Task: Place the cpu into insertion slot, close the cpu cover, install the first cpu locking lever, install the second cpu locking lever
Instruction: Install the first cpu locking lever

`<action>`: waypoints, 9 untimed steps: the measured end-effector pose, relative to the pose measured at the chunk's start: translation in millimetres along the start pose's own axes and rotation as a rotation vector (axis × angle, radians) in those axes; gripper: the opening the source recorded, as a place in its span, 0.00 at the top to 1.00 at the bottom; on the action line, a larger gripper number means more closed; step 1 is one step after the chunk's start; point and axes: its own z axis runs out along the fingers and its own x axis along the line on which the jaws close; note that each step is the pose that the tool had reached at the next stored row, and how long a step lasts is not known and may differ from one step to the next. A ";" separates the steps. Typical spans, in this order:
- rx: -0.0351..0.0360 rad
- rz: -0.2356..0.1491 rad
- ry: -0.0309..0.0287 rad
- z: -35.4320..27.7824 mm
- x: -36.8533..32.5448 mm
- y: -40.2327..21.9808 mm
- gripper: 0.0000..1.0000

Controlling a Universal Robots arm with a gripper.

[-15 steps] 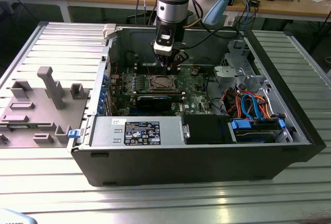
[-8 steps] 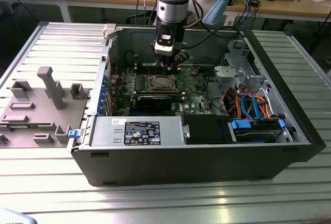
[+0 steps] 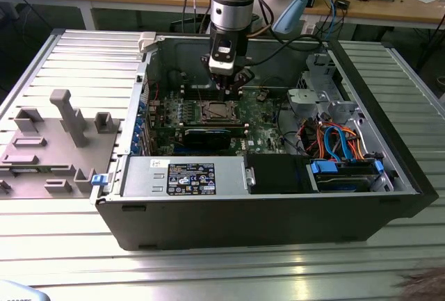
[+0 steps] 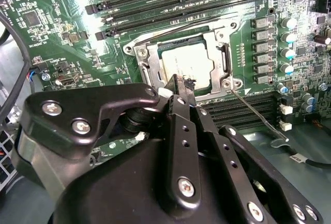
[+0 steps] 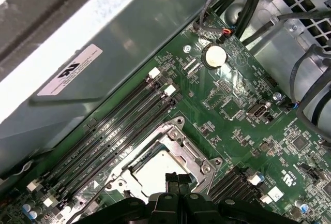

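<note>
The cpu (image 4: 189,63) lies flat in the insertion slot (image 4: 178,42), its silvery top facing up, near the middle of the green motherboard (image 4: 62,27). The cpu cover (image 4: 147,69) lies down around it as a metal frame, the chip showing through its window. From the frame's corner a thin wire lever (image 4: 256,113) runs out free across the board toward the board's edge, not tucked against the frame. Rows of long black memory slots (image 4: 181,1) run along both sides of the socket. The jaws hang just above the cpu's near edge in both wrist views, their black fingertips (image 4: 177,87) drawn together with nothing visible between them; whether they touch the chip I cannot tell. A round coin battery (image 5: 212,56) sits further out on the board. In the exterior view the arm (image 3: 229,2) reaches straight down into the open computer case (image 3: 278,224), which stands at the middle of the slatted metal worktop (image 3: 69,51). Grey fixture blocks (image 3: 62,134) stand near the worktop's edge at the exterior view's left.
</note>
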 end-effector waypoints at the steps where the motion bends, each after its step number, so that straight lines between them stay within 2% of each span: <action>1: -0.0001 -0.002 -0.0001 0.0 0.0 0.0 0.89; 9: -0.0016 -0.033 -0.0014 0.0 0.0 0.0 0.89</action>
